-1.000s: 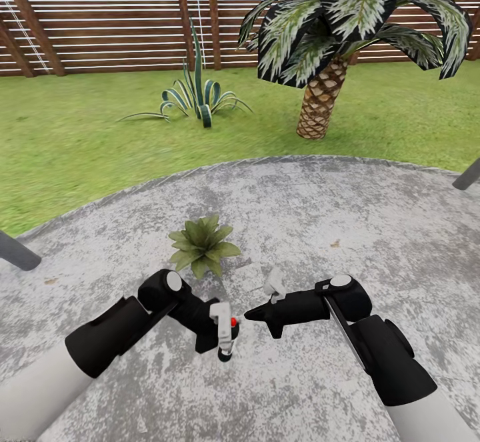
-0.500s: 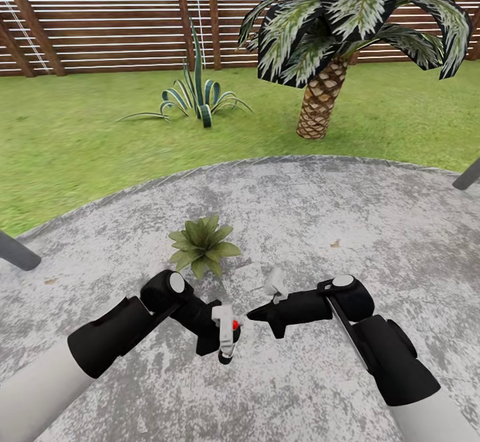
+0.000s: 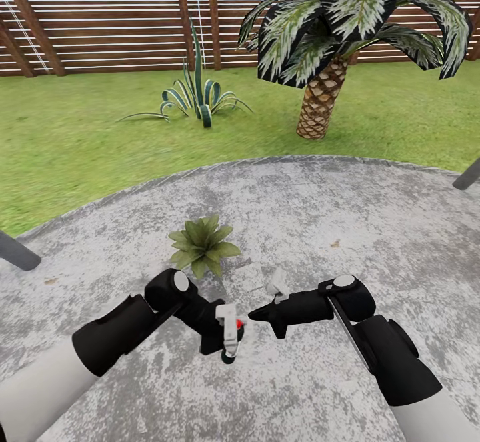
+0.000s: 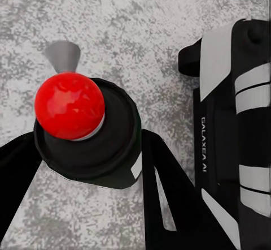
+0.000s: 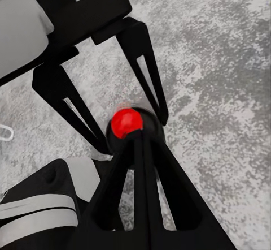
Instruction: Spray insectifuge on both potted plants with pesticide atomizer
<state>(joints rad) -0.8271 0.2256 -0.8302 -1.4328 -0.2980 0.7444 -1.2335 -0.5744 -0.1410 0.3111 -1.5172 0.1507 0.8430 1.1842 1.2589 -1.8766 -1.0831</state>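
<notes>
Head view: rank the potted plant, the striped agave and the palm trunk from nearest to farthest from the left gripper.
1. Potted plant, on the patio just beyond the left gripper.
2. Striped agave, on the lawn, far ahead.
3. Palm trunk, on the lawn, ahead to the right; close to the agave's range.

Left hand clamped on something; right hand fingers together, tip alongside.

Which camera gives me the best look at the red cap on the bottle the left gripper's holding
The left wrist view: the red cap looms large and sharp atop the pesticide atomizer, between the left gripper fingers. The right wrist view shows it smaller; the head view, a red speck.
</notes>
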